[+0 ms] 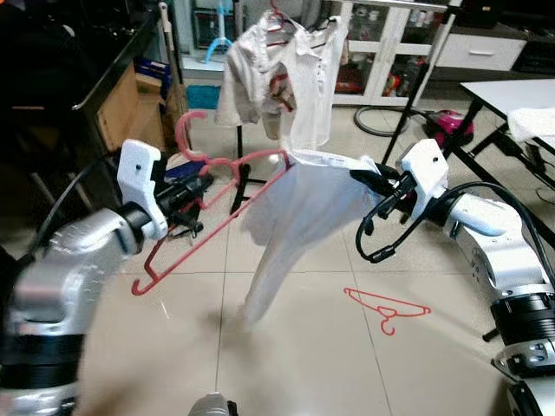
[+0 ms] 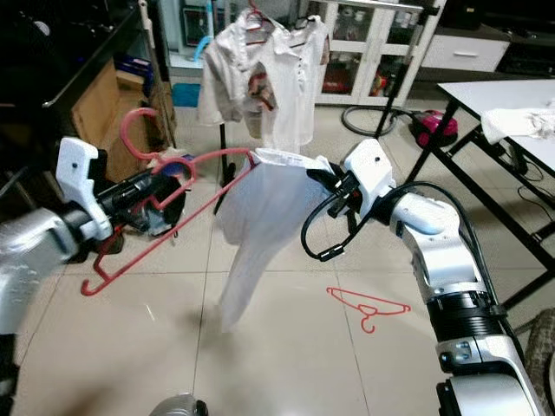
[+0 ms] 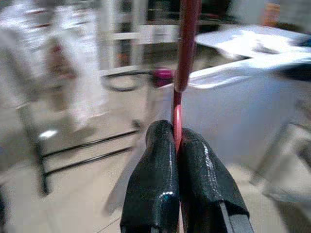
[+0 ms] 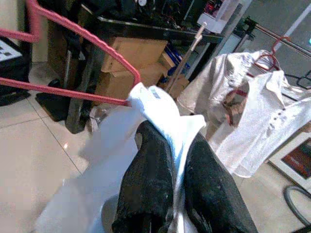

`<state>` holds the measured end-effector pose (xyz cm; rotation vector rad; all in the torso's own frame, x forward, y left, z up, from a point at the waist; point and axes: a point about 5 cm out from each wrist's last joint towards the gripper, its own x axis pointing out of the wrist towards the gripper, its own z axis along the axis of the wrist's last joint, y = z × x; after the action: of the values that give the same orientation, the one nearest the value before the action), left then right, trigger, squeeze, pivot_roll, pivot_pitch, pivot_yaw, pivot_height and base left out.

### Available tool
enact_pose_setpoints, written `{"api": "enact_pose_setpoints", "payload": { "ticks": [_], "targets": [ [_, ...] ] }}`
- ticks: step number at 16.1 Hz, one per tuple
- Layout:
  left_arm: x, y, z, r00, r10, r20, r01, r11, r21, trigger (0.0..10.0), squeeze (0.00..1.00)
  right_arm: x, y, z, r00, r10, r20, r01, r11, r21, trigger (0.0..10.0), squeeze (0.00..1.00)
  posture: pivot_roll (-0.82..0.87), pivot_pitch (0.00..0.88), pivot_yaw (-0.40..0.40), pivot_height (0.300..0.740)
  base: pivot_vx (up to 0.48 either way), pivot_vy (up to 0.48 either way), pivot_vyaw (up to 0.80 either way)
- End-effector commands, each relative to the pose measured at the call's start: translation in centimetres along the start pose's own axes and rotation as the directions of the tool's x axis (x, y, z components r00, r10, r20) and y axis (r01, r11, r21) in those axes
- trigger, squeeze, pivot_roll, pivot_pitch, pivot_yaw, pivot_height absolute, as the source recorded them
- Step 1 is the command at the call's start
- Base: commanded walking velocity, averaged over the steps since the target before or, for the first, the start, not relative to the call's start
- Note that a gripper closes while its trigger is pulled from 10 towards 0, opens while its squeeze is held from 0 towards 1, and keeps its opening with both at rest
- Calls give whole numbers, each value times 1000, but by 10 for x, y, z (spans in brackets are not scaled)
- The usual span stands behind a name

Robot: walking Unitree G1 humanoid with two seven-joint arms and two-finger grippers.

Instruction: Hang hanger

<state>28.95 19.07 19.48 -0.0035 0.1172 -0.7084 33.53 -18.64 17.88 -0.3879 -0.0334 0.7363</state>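
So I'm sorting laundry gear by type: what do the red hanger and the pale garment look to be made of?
The red hanger, pinched in the left hand: a thin smooth rod with a slight sheen, probably plastic or coated wire. The pale garment, held by the right hand: thin, matte woven cloth, likely cotton, since it hangs limp in soft folds.

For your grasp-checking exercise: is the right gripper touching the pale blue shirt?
Touching. The right wrist view shows the right gripper with both black fingers pinching the pale blue shirt fabric between them, no gap.
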Motion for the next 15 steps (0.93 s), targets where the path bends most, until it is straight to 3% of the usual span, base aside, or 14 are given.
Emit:
{"api": "enact_pose_setpoints", "payload": {
  "ticks": [1, 3, 5, 8, 9, 10, 11, 13, 15],
  "targets": [
    [0, -19, 0, 989, -147, -20, 147, 989, 4, 10000, 0, 0, -5, 9, 1000, 0, 7, 0, 998, -60, 10000, 0, 32, 0, -11, 740, 0, 0, 0],
    [-3, -44, -7, 938, -336, -86, 336, 942, -19, 10000, 0, 7, 1, 11, 998, 57, -4, -57, 996, -74, 10000, 0, 36, 0, -8, 740, 0, 0, 0],
    [-4, -57, -9, 891, -437, -120, 436, 899, -37, 10000, 0, 12, 7, 15, 995, 103, -1, -103, 992, -79, 10000, 0, 44, 0, -12, 740, 0, 0, 0],
    [-14, -63, 3, 829, -537, -158, 539, 842, -37, 10000, 0, 11, 6, 11, 987, 154, -50, -159, 981, -115, 10000, 0, 46, 0, -18, 740, 0, 0, 0],
    [-14, -63, 3, 829, -537, -158, 539, 842, -37, 10000, 0, 11, 6, 11, 987, 154, -50, -159, 981, -115, 10000, 0, 46, 0, -18, 740, 0, 0, 0],
    [-18, -68, 15, 799, -585, -140, 586, 809, -41, 10000, 0, 7, 0, 5, 986, 142, -86, -153, 979, -135, 10000, 0, 46, 0, -20, 740, 0, 0, 0],
    [-25, -79, 34, 736, -668, -109, 669, 742, -32, 10000, 0, 2, -14, -8, 985, 67, -159, -97, 977, -191, 10000, 0, 43, 0, -18, 740, 0, 0, 0],
    [-27, -83, 44, 707, -703, -74, 703, 710, -37, 10000, 0, 2, -20, -13, 983, 17, -181, -56, 976, -210, 10000, 0, 43, 0, -16, 740, 0, 0, 0],
    [-26, -81, 54, 724, -689, -35, 689, 725, -19, 10000, 0, 1, -20, -13, 984, 15, -177, -50, 979, -196, 10000, 0, 42, 0, -17, 740, 0, 0, 0]
  ]
}}
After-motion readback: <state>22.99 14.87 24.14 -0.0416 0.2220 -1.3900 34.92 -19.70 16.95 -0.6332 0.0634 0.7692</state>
